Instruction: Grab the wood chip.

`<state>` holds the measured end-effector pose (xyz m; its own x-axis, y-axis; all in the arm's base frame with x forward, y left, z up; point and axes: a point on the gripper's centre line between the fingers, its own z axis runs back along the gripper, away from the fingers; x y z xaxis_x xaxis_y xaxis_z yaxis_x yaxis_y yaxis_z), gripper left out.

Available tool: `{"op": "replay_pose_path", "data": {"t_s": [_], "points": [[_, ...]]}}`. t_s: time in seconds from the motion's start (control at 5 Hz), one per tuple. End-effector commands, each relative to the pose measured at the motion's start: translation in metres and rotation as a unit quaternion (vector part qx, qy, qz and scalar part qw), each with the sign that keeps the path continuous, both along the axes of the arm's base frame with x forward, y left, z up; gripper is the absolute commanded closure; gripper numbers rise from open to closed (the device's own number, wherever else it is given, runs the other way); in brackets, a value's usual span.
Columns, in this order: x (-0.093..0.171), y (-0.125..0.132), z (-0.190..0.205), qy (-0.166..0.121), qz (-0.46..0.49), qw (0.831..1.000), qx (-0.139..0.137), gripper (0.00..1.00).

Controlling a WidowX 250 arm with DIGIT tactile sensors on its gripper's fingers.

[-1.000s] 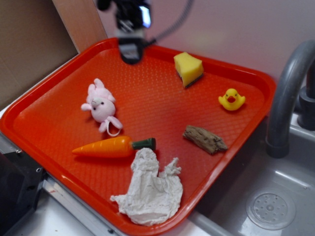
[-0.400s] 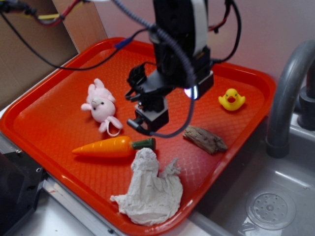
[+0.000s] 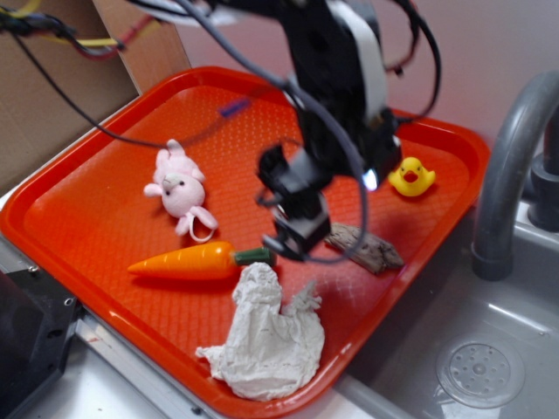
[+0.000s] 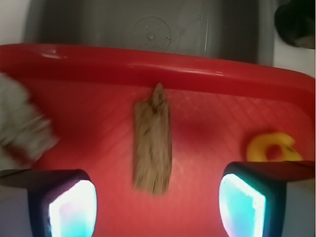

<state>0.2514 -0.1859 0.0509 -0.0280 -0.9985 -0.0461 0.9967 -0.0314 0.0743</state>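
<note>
The wood chip [image 3: 371, 248] is a rough grey-brown piece lying flat on the red tray [image 3: 87, 227], near its right edge. In the wrist view the wood chip [image 4: 153, 140] lies lengthwise straight ahead, its near end between the line of the two fingers. My gripper [image 3: 293, 236] hovers just left of the chip, above the tray, partly covering its left end. The gripper [image 4: 157, 207] is open wide and empty, with one glowing fingertip [image 4: 73, 210] on each side.
An orange toy carrot [image 3: 196, 260] and crumpled white paper [image 3: 269, 336] lie at the front of the tray. A pink plush bunny [image 3: 181, 188] sits left, a yellow duck [image 3: 411, 177] right. A grey sink [image 3: 472, 358] and faucet [image 3: 511, 166] stand beyond the tray's right edge.
The arm has swung from the tray's back towards the front right and come down beside the wood chip. It now hides the yellow sponge. The objects have not moved.
</note>
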Motion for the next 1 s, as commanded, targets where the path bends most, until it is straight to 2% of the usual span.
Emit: {"op": "replay_pose_path", "data": {"t_s": [0.0,0.2,0.4,0.8], "points": [[-0.008,-0.013,-0.022,0.038,0.009,0.997,-0.061,0.00],[-0.007,-0.016,-0.033,0.032,0.025,0.998,-0.047,0.00],[-0.010,-0.010,-0.036,0.025,0.044,0.996,-0.079,1.00],[-0.014,0.002,-0.031,0.009,0.101,0.993,-0.065,1.00]]}}
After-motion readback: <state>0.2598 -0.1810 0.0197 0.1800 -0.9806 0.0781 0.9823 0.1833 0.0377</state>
